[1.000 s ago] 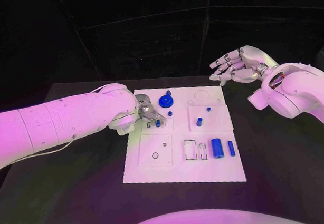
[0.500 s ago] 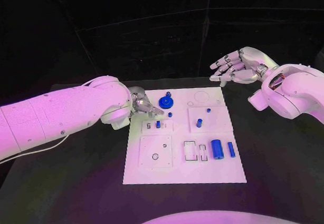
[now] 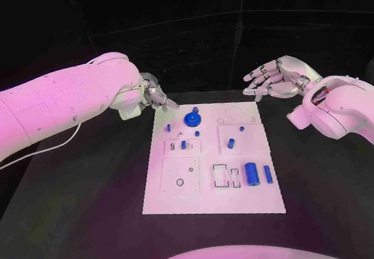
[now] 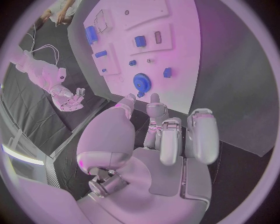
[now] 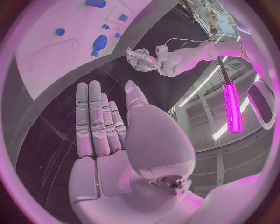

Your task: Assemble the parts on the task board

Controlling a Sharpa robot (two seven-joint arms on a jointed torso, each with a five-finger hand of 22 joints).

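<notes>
You were looking at a task only partly done. On the flat white rectangular task board [image 3: 212,194], the round blue toothed gear [image 3: 191,117] sat near the far edge, with a small blue peg [image 3: 168,127] and a blue stud [image 3: 196,133] just beside it. A short blue piece [image 3: 183,144] stood in the small raised oblong plate at mid-board, and an angled blue pin [image 3: 230,142] stood in the plate to its right. The large blue cylinder [image 3: 252,173] and the slim blue bar [image 3: 266,172] lay flat near the rectangular cut-outs [image 3: 225,174]. You should have judged those two as not yet seated; whether the upright pieces were fully home could not be told.

The silver left hand [image 3: 156,97] hung over the black table [image 3: 72,225] just off the board's far left corner, fingers curled inward and holding nothing that showed. In its wrist view the fingertips [image 4: 153,100] pointed toward the gear, clear of it.

The silver right hand [image 3: 269,79] hovered beyond the board's far right corner, fingers extended and slightly apart, holding nothing.

Both hands were apart from the board. The near half of the board and the table on either side offered open room. The parts clustered by the gear were close together, so you would have needed a narrow approach there.
</notes>
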